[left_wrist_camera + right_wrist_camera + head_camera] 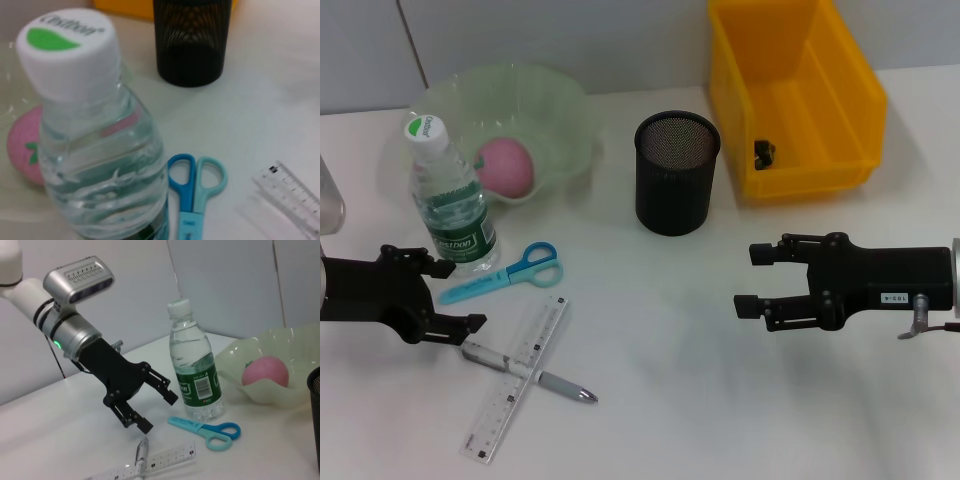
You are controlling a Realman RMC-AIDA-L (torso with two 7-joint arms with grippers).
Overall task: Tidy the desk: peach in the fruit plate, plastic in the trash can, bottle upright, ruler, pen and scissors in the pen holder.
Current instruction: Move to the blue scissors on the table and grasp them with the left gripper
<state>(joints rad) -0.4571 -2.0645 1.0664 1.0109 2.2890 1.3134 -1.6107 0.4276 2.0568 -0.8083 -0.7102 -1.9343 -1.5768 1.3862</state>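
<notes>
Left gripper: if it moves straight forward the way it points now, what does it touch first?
Probably the scissors just ahead of the open left gripper; the height is unclear, so it might pass above them.

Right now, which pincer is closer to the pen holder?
The right pincer is nearer: it sits open just beside the pen holder. The left pincer, also open, is farther off, past the scissors.
</notes>
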